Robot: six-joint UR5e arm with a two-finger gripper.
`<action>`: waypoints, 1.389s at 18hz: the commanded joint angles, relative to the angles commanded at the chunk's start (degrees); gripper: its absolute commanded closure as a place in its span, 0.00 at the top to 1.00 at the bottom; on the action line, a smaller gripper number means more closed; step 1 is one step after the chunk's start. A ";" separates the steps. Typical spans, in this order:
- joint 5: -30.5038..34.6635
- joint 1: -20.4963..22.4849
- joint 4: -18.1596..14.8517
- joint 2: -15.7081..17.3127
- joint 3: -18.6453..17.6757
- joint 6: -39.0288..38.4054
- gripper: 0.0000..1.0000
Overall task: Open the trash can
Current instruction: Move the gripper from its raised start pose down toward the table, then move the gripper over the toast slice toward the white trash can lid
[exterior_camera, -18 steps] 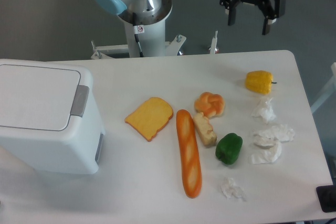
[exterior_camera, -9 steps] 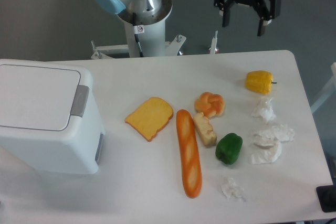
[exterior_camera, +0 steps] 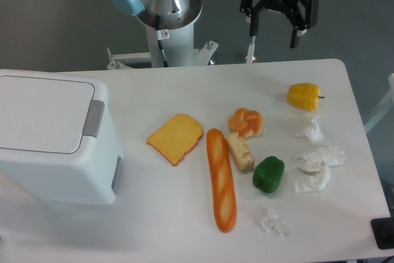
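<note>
The fingers (exterior_camera: pixel 273 34) hang spread wide and hold nothing, above the far edge of the white surface (exterior_camera: pixel 184 226). The trash can (exterior_camera: pixel 52 137) sits well off to their left at the surface's left edge, lid flat and closed, its grey push tab (exterior_camera: pixel 93 118) on the side facing the food. Between lie a toast slice (exterior_camera: pixel 175 138), a baguette (exterior_camera: pixel 221 180), a bun (exterior_camera: pixel 246 121) and a green pepper (exterior_camera: pixel 268 173). A yellow pepper (exterior_camera: pixel 303 96) lies below them to the right.
</note>
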 joint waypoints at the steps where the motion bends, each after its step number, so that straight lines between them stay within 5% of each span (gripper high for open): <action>1: -0.09 0.00 -0.17 -0.18 0.00 -0.09 1.00; 6: -0.61 -1.13 0.00 -1.23 0.96 -17.01 1.00; 13: -1.76 -5.18 0.00 -2.11 2.29 -29.94 1.00; 20: -15.01 -7.91 -0.09 -3.87 2.55 -44.02 1.00; 25: -17.84 -11.06 -0.09 -5.45 2.99 -50.00 1.00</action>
